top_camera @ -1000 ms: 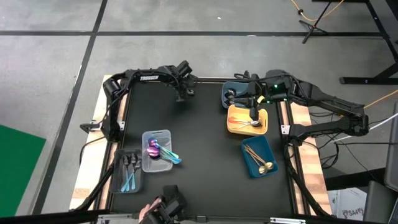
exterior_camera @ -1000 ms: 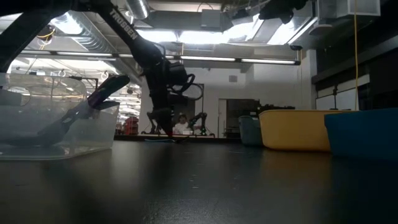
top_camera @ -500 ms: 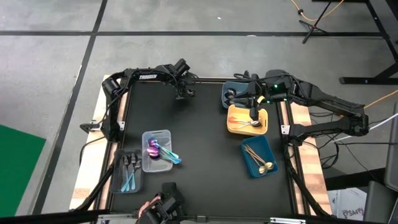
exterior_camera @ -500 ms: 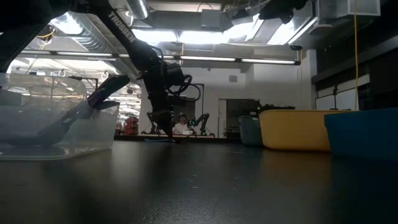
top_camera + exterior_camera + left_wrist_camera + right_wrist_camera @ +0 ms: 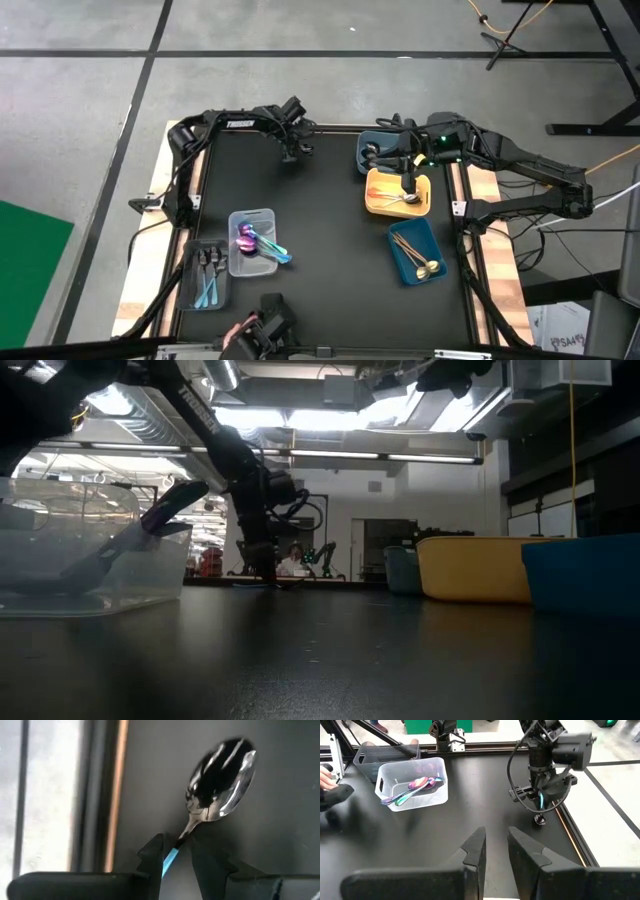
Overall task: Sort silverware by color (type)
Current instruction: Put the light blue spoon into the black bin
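My left gripper (image 5: 292, 152) is down at the table's far edge, part open around a spoon with a dark shiny bowl (image 5: 222, 780) and a blue handle. The right wrist view shows this gripper (image 5: 542, 802) pointing steeply down with the spoon's bowl (image 5: 539, 819) low by the table. My right gripper (image 5: 497, 847) hovers open and empty above the yellow tray (image 5: 397, 192), which holds silver spoons. Purple and teal spoons (image 5: 258, 243) lie in a clear tray, black and blue ones (image 5: 207, 272) in a grey tray, gold ones (image 5: 418, 255) in a blue tray. My left gripper has the spoon's blue handle (image 5: 170, 861) between its two parted fingers, with the neck and bowl sticking out past the tips. The fingers come from above, slanting steeply down. The spoon lies on the table.
A dark blue-grey bin (image 5: 375, 150) stands at the far edge beside the yellow tray. A person's hand (image 5: 238, 335) holds a dark object at the near edge. The black tabletop (image 5: 330, 250) between the left and right trays is bare.
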